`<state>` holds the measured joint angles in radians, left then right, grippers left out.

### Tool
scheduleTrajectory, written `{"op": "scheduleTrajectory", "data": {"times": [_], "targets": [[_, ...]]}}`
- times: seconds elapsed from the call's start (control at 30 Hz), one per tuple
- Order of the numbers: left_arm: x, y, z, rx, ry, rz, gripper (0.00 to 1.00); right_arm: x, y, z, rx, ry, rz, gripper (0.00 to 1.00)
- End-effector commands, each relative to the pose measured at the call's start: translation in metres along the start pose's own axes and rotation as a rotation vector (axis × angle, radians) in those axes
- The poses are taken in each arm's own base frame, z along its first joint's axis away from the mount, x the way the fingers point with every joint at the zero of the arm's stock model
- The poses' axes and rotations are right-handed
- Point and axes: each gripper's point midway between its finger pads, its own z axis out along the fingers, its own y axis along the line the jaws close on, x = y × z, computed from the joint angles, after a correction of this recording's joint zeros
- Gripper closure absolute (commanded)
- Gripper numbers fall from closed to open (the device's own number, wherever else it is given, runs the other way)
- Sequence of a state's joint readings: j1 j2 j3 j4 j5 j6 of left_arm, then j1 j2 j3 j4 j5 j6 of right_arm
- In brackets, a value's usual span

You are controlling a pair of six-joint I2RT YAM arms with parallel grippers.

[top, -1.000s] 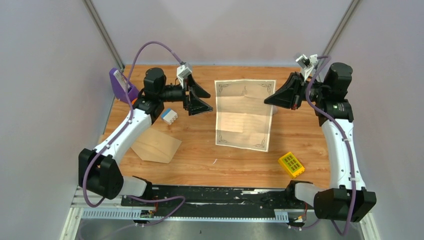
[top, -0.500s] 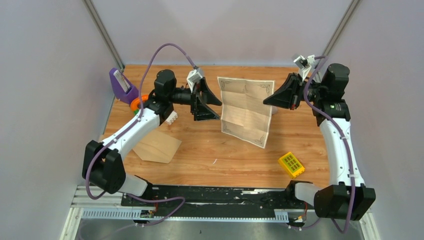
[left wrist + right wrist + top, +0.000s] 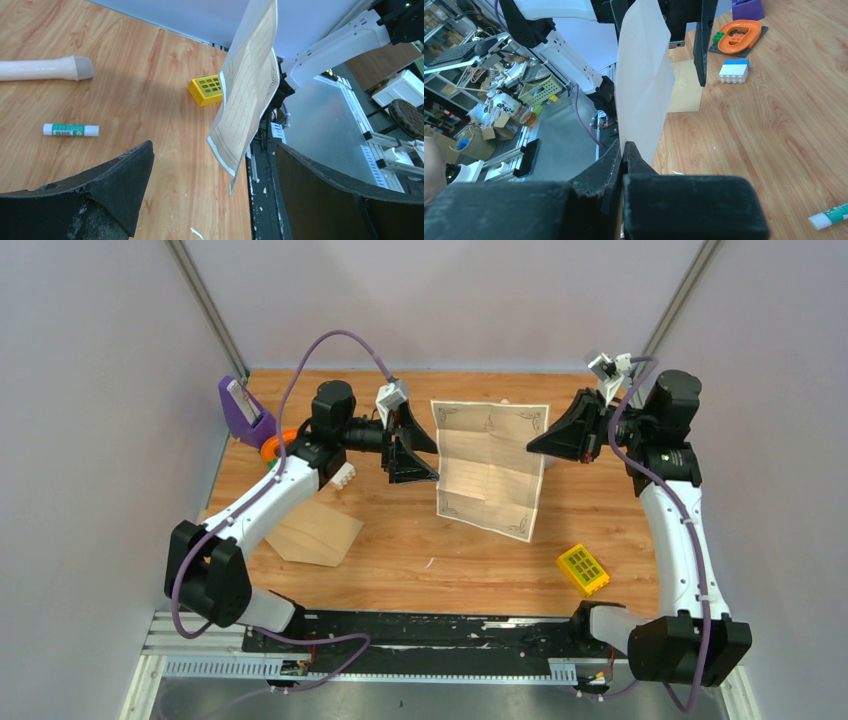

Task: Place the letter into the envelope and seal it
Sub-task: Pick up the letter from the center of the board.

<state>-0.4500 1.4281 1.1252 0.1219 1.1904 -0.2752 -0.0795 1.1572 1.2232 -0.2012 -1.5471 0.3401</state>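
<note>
The right gripper is clenched on the letter, a thin, creased sheet of pale beige paper with ruled lines and an ornamental printed border. Its two black fingers pinch the upper part of the sheet's right-hand edge. The letter is held up off the wooden table, standing nearly on edge between the two arms instead of lying flat.

Facing it from the other side, the left gripper is released, its jaws spread wide. In the left wrist view the sheet hangs ahead of the gap between the black fingers. They seem to be just clear of the paper, though no view settles this.

The envelope, tan-brown kraft paper with a pointed flap, lies flat on the table beside the left arm, well apart from the letter.

Farther out, a yellow gridded plastic block sits near the right arm. A white glue stick with a green label and a white cylinder with a grey tip lie on the wood beyond the letter. By the left arm are a white-and-blue toy brick, an orange ring on a dark base and a purple holder.
</note>
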Motion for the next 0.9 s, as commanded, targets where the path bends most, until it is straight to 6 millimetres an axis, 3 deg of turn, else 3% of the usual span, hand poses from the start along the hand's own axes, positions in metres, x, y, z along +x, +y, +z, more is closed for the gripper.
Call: {"op": "scheduleTrajectory", "data": {"times": [0.0,0.33,0.67,0.87], "targets": [[-0.018,-0.007,0.001,0.012,-0.021,0.063,0.03,0.004,0.004,0.0,-0.038,0.016,-0.015,1.0],[-0.009,-0.013,0.014,0.067,0.006,0.026,0.12,0.006,-0.005,0.001,-0.023,0.009,0.005,1.0],[-0.003,-0.009,0.02,0.054,0.014,0.019,0.04,0.004,0.002,0.0,-0.03,0.013,-0.005,1.0],[-0.003,-0.015,0.022,0.088,0.013,0.005,0.09,-0.005,-0.003,0.001,0.011,-0.016,-0.004,1.0]]}}
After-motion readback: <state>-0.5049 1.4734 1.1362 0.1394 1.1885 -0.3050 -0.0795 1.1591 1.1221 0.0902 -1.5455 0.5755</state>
